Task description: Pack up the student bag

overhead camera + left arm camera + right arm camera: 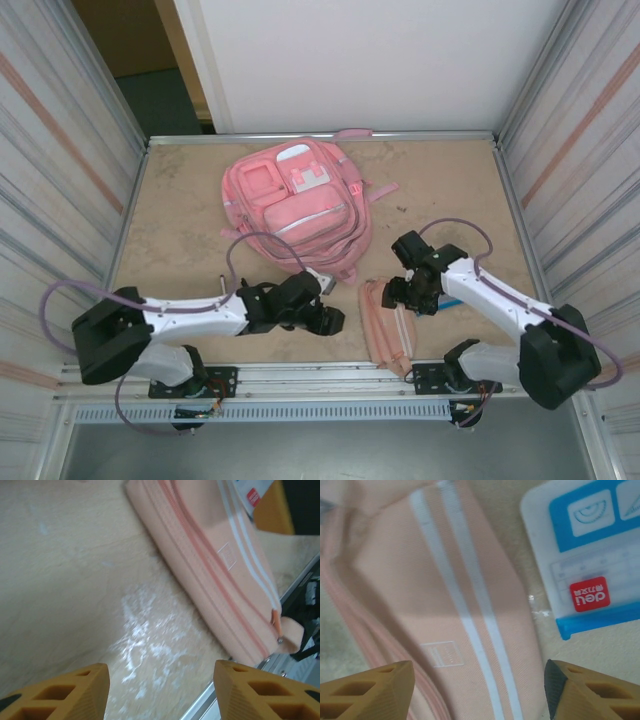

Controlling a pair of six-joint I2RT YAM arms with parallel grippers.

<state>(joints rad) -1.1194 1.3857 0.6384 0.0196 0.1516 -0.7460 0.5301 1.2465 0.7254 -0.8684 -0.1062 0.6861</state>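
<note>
- The student bag (298, 205) lies flat on the tabletop (180, 200), beyond the pencil case (387, 322) and to its left, near its far end
- The pencil case's long axis runs from the near edge roughly toward the bag
- The right end effector (477, 692) hangs directly above the pencil case, released, jaws set across that axis; this arm is the nearer one
- The left end effector (160, 692) sits just left of the pencil case, released, with bare tabletop between its jaws
</note>
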